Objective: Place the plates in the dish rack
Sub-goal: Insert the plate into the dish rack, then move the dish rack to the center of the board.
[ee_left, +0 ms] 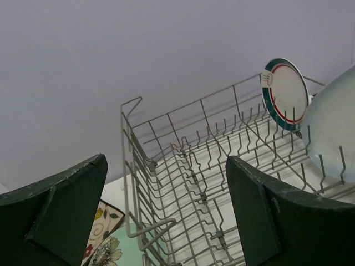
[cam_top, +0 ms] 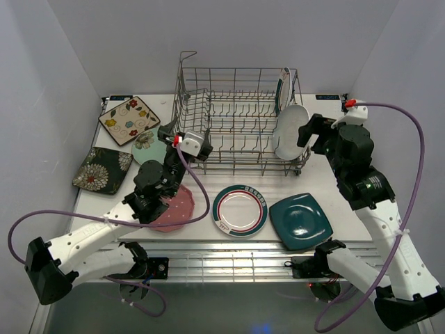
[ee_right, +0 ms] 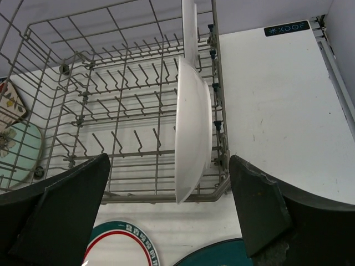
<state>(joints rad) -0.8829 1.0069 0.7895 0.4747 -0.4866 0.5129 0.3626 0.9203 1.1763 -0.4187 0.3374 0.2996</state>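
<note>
Racked: white oval plate (cam_top: 290, 132), rimmed round plate (cam_top: 284, 87), upright at right end of dish rack (cam_top: 236, 165) | Waiting on desk (cam_top: 201, 233): six plates, incl. pink dotted (cam_top: 177, 205), dark teal square (cam_top: 300, 220) | left hand (cam_top: 184, 142): spread, empty | right hand (cam_top: 308, 132): spread, empty, beside oval plate

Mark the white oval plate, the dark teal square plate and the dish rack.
white oval plate (ee_right: 191, 133), right wrist view, middle of its standing body.
dark teal square plate (cam_top: 300, 220), top external view, its centre.
dish rack (cam_top: 236, 69), top external view, back top rail.
</note>
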